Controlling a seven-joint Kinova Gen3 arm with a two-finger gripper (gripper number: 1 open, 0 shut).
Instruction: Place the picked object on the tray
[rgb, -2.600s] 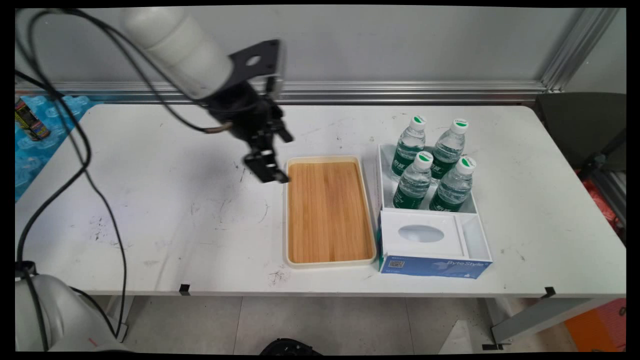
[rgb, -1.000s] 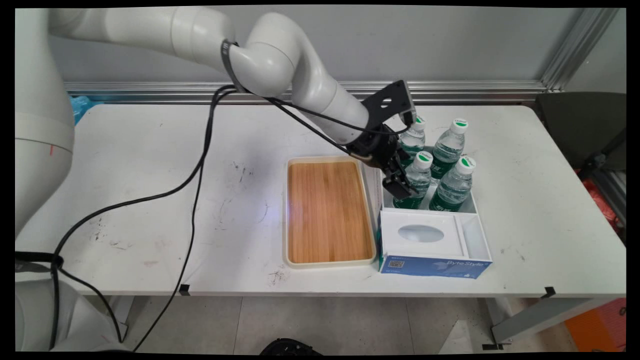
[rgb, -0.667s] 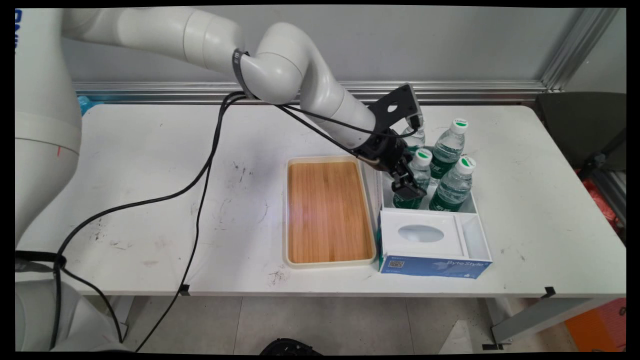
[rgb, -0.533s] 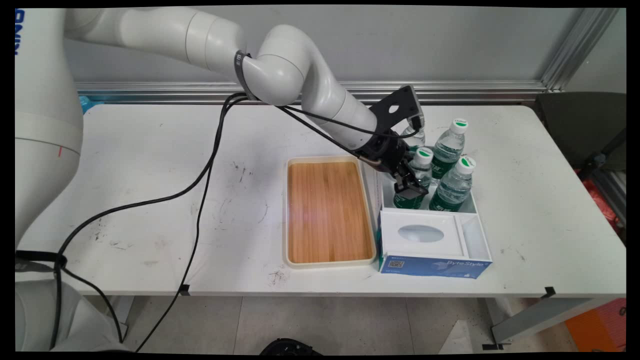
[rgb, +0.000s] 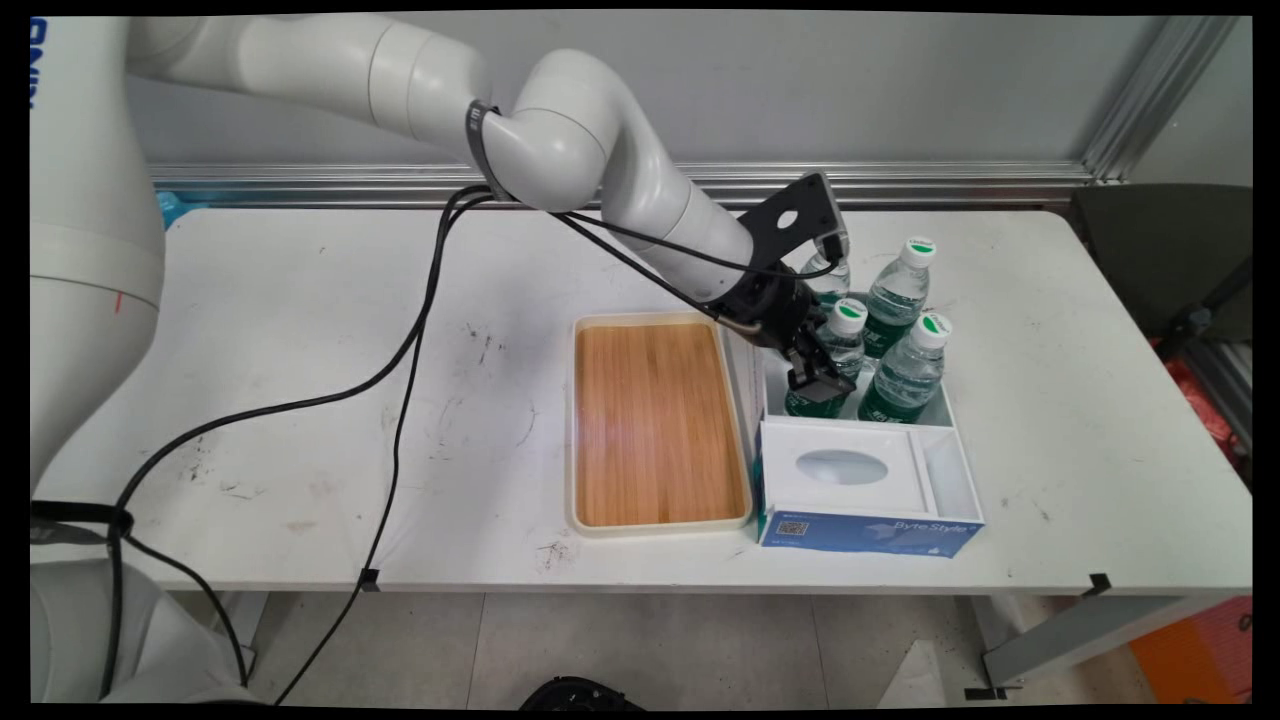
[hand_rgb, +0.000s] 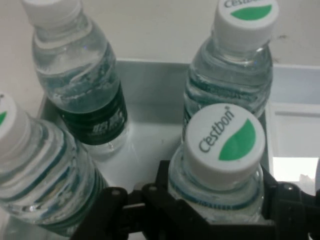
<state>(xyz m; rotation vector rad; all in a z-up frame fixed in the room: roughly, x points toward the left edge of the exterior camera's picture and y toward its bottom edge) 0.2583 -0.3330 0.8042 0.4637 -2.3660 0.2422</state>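
The white arm (rgb: 560, 150) reaches from the upper left of the frame down to the centre right, black cables (rgb: 400, 330) hanging from it across the table (rgb: 300, 400). Its black gripper (rgb: 815, 382) is low among four water bottles, at the lower left bottle (rgb: 835, 350), whose green and white cap shows just above it. The other bottles (rgb: 905, 365) stand close around in a white box (rgb: 945, 470). In the lower part of that box sits a tissue box (rgb: 860, 500) with an oval opening and a blue front. Just left of the white box lies a wooden tray (rgb: 655, 420) with a cream rim.
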